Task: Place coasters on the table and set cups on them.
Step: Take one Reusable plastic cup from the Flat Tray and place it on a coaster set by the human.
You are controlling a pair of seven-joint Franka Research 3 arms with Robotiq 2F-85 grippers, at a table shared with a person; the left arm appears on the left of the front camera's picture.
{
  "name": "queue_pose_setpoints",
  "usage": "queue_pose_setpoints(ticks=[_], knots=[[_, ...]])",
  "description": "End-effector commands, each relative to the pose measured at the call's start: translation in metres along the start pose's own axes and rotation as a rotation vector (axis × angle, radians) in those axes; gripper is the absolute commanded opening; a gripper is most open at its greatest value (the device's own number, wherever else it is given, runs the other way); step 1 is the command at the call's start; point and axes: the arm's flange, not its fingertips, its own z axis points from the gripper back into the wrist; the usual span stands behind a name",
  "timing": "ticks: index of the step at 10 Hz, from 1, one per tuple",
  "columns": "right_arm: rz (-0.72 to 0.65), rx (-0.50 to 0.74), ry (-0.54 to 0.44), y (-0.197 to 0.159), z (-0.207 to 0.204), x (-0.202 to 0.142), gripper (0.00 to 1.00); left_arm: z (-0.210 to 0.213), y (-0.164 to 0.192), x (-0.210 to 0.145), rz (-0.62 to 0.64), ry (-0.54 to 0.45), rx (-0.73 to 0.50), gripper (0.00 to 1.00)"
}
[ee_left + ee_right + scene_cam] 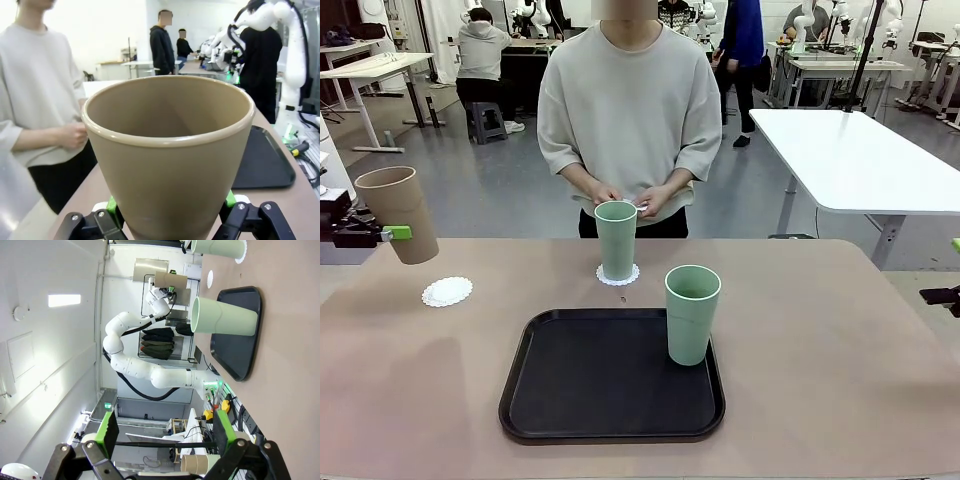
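The brown cup (400,212) hangs in the air over the left end of the worktop (820,380), tilted so that its mouth leans away from the middle of the worktop. The left fingers (112,206) are closed on it from both sides, green pads pressed against the lower part of its wall. The left wrist view looks over the cup's rim at the upper inside wall, but the bottom cannot be seen.

Just below and beside its base lies the left coaster (447,291), flat on the worktop with nothing on it.

The far mint cup (616,240) stands upright on the middle coaster (618,282), whose lacy edge shows all round its foot. It stands near the worktop's far edge, in front of the person (630,110). The rim faces up, but the bottom of the cup cannot be seen.

The near mint cup (692,314) stands upright inside the black tray (600,390), against the tray's right side toward its far corner. The part of its inside that shows holds nothing. The rest of the tray floor is bare.

The person holds both hands together at waist height behind the far mint cup, with a small white thing (638,206) between the fingertips. It is too small to tell what it is.

The right fingers (107,430) stand wide apart with nothing between the pads, off the worktop's right edge.
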Motion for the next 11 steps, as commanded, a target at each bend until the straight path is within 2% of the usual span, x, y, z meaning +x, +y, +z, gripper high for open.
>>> queue_pose_setpoints(ticks=[1, 3, 4, 10, 11], knots=[[0.006, 0.011, -0.001, 0.002, 0.0, 0.001, 1.0, 0.004, 0.006, 0.003, -0.022, -0.043, 0.005, 0.85], [0.006, 0.011, -0.001, 0.002, 0.0, 0.001, 1.0, 0.001, -0.003, 0.014, -0.006, -0.026, 0.044, 0.85], [0.006, 0.011, -0.001, 0.002, 0.0, 0.001, 1.0, 0.005, 0.004, -0.002, -0.001, -0.01, 0.011, 0.85], [0.006, 0.011, -0.001, 0.002, 0.0, 0.001, 1.0, 0.004, 0.004, -0.004, 0.006, -0.015, 0.015, 0.85], [0.006, 0.011, -0.001, 0.002, 0.0, 0.001, 1.0, -0.006, 0.018, -0.009, -0.012, 0.013, 0.021, 0.85]])
